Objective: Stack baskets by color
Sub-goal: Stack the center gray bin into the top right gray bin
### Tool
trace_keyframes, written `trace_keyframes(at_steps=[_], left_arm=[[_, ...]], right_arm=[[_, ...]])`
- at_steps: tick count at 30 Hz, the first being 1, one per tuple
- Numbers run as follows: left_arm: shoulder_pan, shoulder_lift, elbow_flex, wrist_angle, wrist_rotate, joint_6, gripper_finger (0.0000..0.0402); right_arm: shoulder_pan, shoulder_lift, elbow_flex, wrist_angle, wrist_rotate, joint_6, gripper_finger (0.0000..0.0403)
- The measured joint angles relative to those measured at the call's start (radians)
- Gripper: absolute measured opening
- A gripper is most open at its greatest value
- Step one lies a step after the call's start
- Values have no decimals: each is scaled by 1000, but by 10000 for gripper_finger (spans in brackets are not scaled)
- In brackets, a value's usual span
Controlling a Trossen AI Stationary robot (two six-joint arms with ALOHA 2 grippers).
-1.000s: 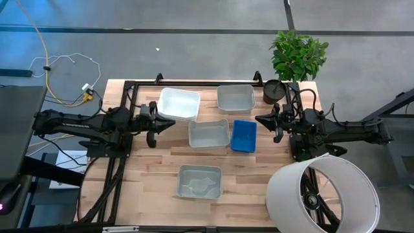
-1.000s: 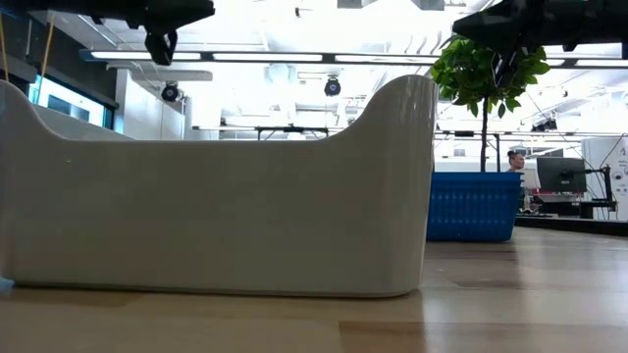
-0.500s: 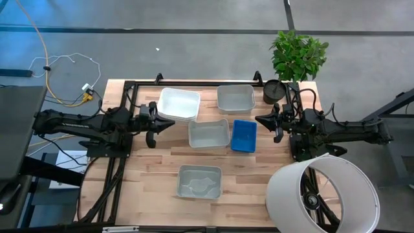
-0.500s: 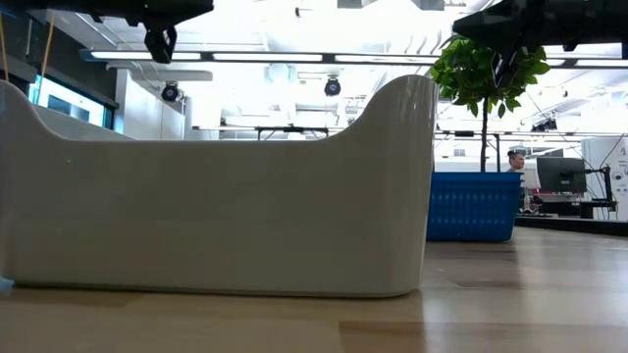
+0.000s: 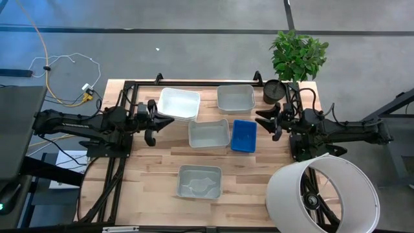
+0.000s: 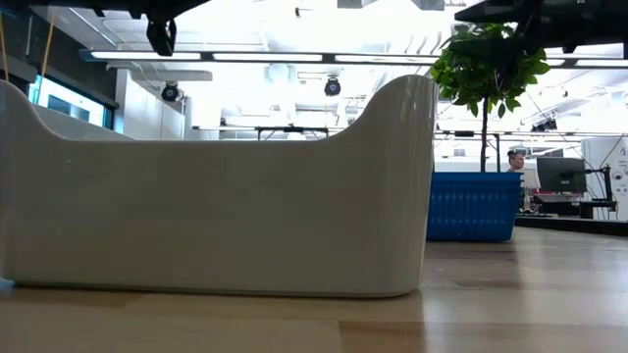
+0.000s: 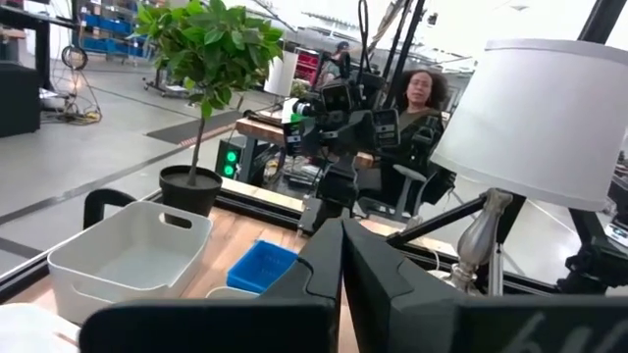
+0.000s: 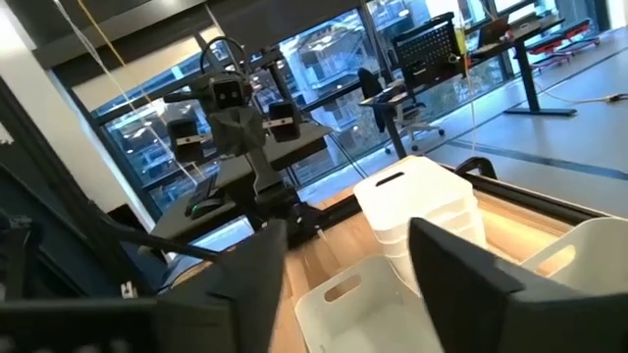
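Note:
A stack of white baskets [image 5: 179, 103] [image 8: 422, 211] rests on the table's far left. One translucent grey basket [image 5: 235, 98] [image 7: 128, 260] sits at the far middle, another [image 5: 209, 133] at the centre, and a third [image 5: 199, 181] [image 6: 216, 196] near the front edge. A blue basket [image 5: 244, 136] [image 7: 260, 267] lies right of centre. My left gripper [image 5: 163, 120] [image 7: 341, 230] hovers shut above the table beside the white stack, pointing level toward the table's right. My right gripper [image 5: 260, 120] [image 8: 348, 240] hovers open right of the blue basket, pointing level toward the left.
A potted plant [image 5: 273, 92] stands at the far right corner. A large white lampshade [image 5: 322, 194] fills the near right corner. Black frame rails [image 5: 194, 83] run along the far edge. A person [image 7: 422, 93] sits beyond the table's right side.
My right gripper has opened its fingers while staying in place above the table. My left gripper has tipped slightly upward and stays shut. No basket has moved.

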Motion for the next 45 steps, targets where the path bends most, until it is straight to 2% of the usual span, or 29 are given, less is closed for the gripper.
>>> trace_keyframes(at_steps=[3,6,21,28,31,38,45], left_arm=[[0,0,0,0,-1,0,0],[0,0,0,0,-1,0,0],[0,0,0,-16,29,-2,0],[3,1,0,-50,31,-82,0],[3,1,0,-60,32,-94,0],[3,1,0,-61,19,-2,0],[3,1,0,-60,-7,96,0]], right_arm=[[0,0,0,1,-9,0,245],[0,0,0,1,-9,-3,261],[0,0,0,1,-58,-5,263],[0,19,0,-14,-57,1,263],[0,47,0,-13,-56,12,263],[24,168,2,4,-56,53,263],[63,358,148,-125,-35,-15,263]])
